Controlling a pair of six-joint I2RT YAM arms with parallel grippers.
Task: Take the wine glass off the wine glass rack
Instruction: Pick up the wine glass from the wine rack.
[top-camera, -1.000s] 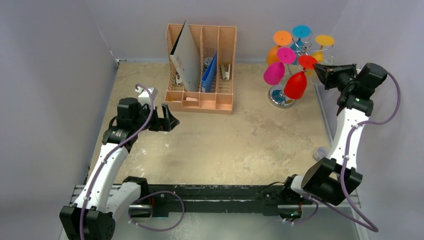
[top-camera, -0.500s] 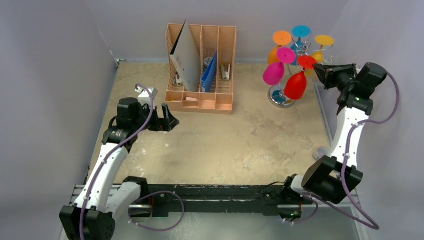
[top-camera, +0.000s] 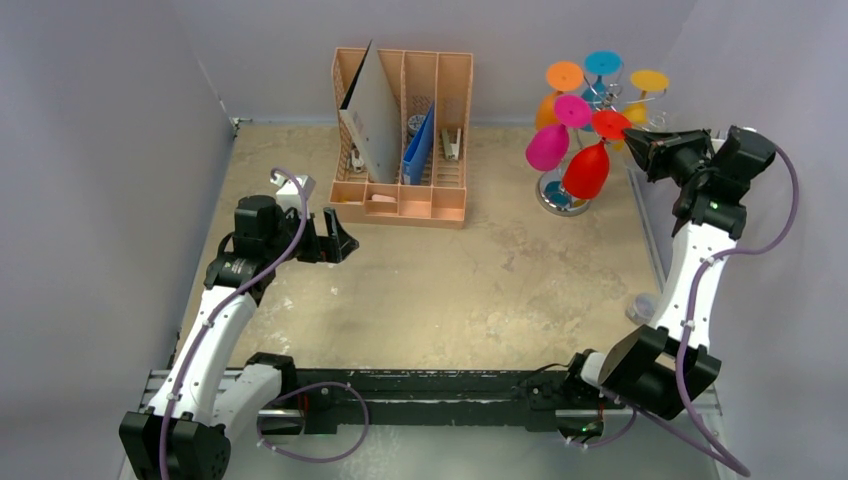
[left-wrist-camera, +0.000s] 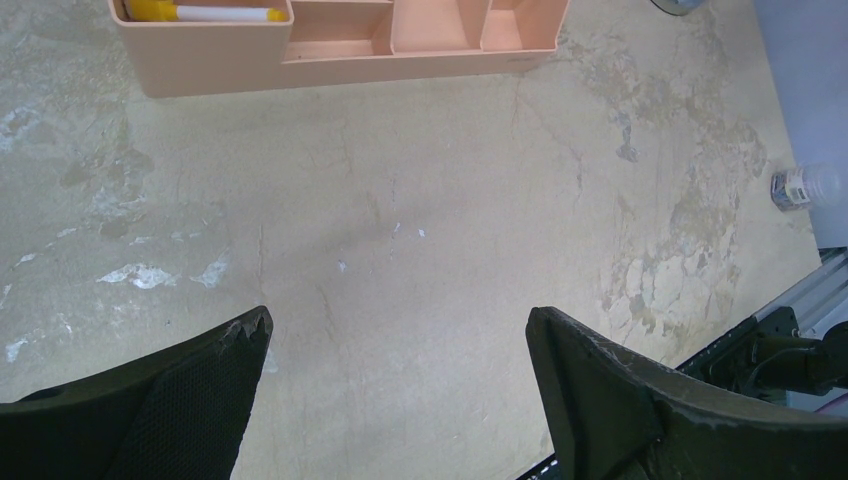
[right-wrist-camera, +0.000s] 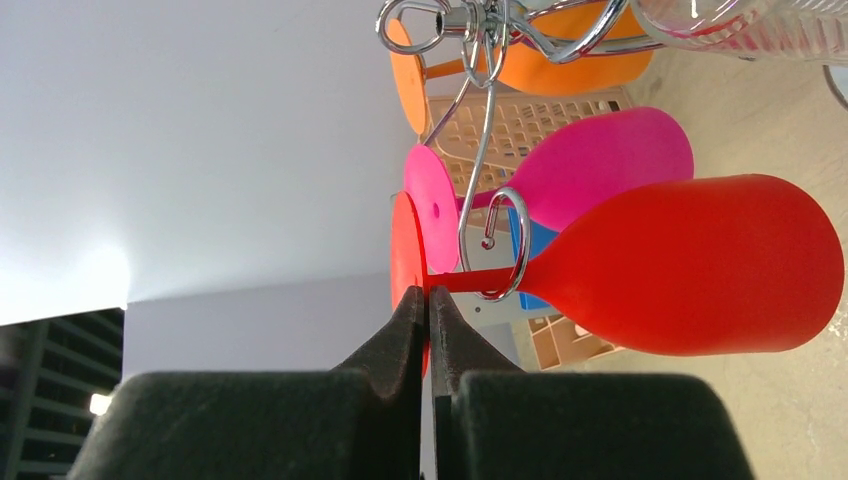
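Observation:
The silver wire wine glass rack stands at the far right with several coloured glasses hanging upside down. A red wine glass hangs on its near arm, the stem through a wire loop. My right gripper is shut on the edge of that glass's round red foot; in the right wrist view the gripper pinches the disc just below the stem, and the red bowl lies to the right. My left gripper hangs open over bare table, with nothing between its fingers.
A peach slotted organiser with a white sheet and a blue folder stands at the back centre. Magenta, orange, blue and yellow glasses crowd the rack beside the red one. A small clear bottle lies near the table's right edge.
My right wrist has shifted slightly, and the red glass has moved a little with it on its loop. The left arm has not moved.

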